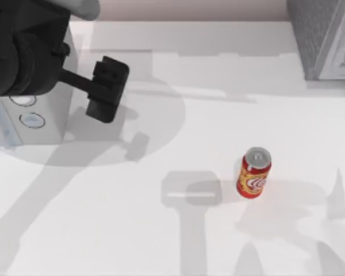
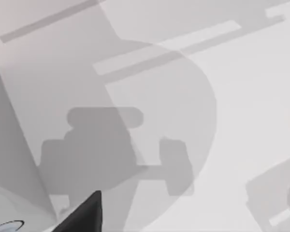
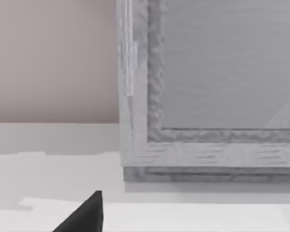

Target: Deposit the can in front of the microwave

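One can (image 1: pixel 253 173) stands upright on the bench (image 1: pixel 218 121), well apart from the one microwave (image 1: pixel 43 123) at left. The left end effector (image 1: pixel 106 89) hovers beside the microwave; whether it is open cannot be told.

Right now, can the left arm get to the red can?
Probably yes. The can stands upright and alone on the table, and bare tabletop lies between it and the left gripper, which hangs by the microwave.

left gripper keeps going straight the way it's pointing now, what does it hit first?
Likely bare table: the left gripper points down at the table, beside the microwave. The can sits off that line.
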{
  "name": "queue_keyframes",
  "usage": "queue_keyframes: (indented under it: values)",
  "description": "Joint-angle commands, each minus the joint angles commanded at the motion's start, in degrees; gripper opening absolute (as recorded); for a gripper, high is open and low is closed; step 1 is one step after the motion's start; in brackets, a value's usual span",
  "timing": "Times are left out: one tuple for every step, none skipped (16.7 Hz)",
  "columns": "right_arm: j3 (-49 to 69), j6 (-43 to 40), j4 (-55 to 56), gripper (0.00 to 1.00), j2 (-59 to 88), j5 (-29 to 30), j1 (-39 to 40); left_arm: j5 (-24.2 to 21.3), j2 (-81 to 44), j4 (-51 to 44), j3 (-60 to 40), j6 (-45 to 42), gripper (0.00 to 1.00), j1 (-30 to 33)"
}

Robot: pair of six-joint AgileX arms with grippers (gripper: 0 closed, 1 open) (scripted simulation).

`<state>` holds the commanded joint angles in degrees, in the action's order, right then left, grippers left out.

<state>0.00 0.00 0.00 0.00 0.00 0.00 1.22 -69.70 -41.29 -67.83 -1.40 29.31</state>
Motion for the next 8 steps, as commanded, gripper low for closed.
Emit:
queue_keyframes:
  values:
    - [0.00, 0.00, 0.00, 1.00, 0.00, 0.00, 0.00, 0.01, -5.77, -3.42, -5.82, 0.30, 1.00, 2.20]
    - [0.00, 0.00, 0.00, 1.00, 0.00, 0.00, 0.00, 0.00, -11.52, -6.80, -11.61, 0.65, 1.00, 4.34]
    - [0.00, 0.00, 0.00, 1.00, 0.00, 0.00, 0.00, -0.02, -17.21, -10.14, -17.35, 1.04, 1.00, 6.42]
    - [0.00, 0.00, 0.00, 1.00, 0.00, 0.00, 0.00, -0.05, -22.82, -13.41, -23.02, 1.49, 1.00, 8.43]
    - [0.00, 0.00, 0.00, 1.00, 0.00, 0.00, 0.00, -0.09, -28.33, -16.61, -28.57, 1.97, 1.00, 10.36]
    - [0.00, 0.00, 0.00, 1.00, 0.00, 0.00, 0.00, -0.15, -33.65, -19.67, -33.91, 2.50, 1.00, 12.18]
    - [0.00, 0.00, 0.00, 1.00, 0.00, 0.00, 0.00, -0.21, -38.78, -22.62, -39.04, 3.05, 1.00, 13.90]
    - [0.00, 0.00, 0.00, 1.00, 0.00, 0.00, 0.00, -0.28, -43.69, -25.43, -43.95, 3.62, 1.00, 15.52]
